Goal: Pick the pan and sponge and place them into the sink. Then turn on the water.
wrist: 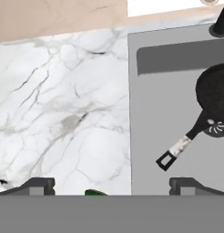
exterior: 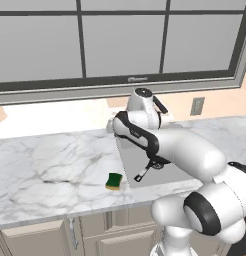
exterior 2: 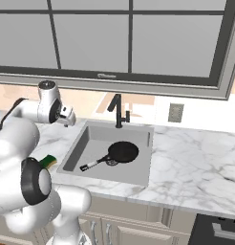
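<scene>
1. Fingertips (wrist: 38, 184) stand spread wide apart in the hand view, one dark tip at each lower corner; the gripper (wrist: 112, 185) hangs over the countertop (wrist: 63, 113) beside the sink's left rim, holding nothing.
2. Seen from the right base view, the gripper (exterior 2: 67, 116) sits above the marble to the left of the sink (exterior 2: 86, 139), clear of the basin.
3. The pan (exterior 2: 120, 153) lies flat on the sink floor; it is small, round and black, with a long black handle that has a silver-grey section before its black tip.
4. Its long axis runs on a diagonal across the basin; in the right base view the bowl lies toward the faucet (exterior 2: 118, 110) side and the handle points toward the sink's near-left corner; the round dark drain (wrist: 217, 128) shows right beside the handle where it joins the bowl.
5. The sponge (exterior: 114, 181) rests on the countertop just beside the sink's left rim, near its front corner; it is a small block, green on top over a yellow base, far smaller than the pan; its long axis seems to run roughly along the sink's edge, though it is too small to be sure.
6. In the hand view a sliver of green (wrist: 95, 192) shows at the bottom, left of the sink edge and between the two tips.
</scene>
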Robot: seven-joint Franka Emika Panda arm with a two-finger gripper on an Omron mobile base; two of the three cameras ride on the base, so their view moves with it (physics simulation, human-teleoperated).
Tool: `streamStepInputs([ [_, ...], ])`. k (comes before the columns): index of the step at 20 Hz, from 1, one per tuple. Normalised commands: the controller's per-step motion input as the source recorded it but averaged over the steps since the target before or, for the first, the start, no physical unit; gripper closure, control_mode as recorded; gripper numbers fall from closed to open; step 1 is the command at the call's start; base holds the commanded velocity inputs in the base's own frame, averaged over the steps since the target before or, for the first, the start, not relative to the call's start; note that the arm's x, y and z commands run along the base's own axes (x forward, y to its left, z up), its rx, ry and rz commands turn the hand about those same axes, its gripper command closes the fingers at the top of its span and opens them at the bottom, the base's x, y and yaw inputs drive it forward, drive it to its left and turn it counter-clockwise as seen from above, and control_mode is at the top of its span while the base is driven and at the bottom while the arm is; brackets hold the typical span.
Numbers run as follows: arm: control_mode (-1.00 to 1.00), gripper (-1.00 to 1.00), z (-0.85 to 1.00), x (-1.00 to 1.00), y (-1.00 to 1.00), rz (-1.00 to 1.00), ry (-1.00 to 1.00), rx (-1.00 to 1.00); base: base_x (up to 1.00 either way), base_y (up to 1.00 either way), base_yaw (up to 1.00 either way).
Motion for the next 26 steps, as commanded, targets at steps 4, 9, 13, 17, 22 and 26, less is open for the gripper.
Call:
streamStepInputs([
  [4, -1.0, -1.0, -0.63, -0.03, 0.04, -0.07, 0.0, -0.01, 0.0, 0.0, 0.0],
  [9, -1.0, -1.0, -0.43, 0.0, 0.01, -0.06, 0.0, 0.0, 0.0, 0.0, 0.0],
  [13, -1.0, -1.0, -0.43, 0.0, 0.06, -0.06, 0.0, 0.0, 0.0, 0.0, 0.0],
  [17, -1.0, -1.0, -0.23, -0.01, 0.17, -0.06, 0.0, 0.0, 0.0, 0.0, 0.0],
  [22, -1.0, -1.0, -0.08, -0.13, 0.29, -0.06, 0.0, 0.0, 0.0, 0.0, 0.0],
  [26, -1.0, -1.0, -0.09, -0.31, 0.29, -0.05, 0.0, 0.0, 0.0, 0.0, 0.0],
])
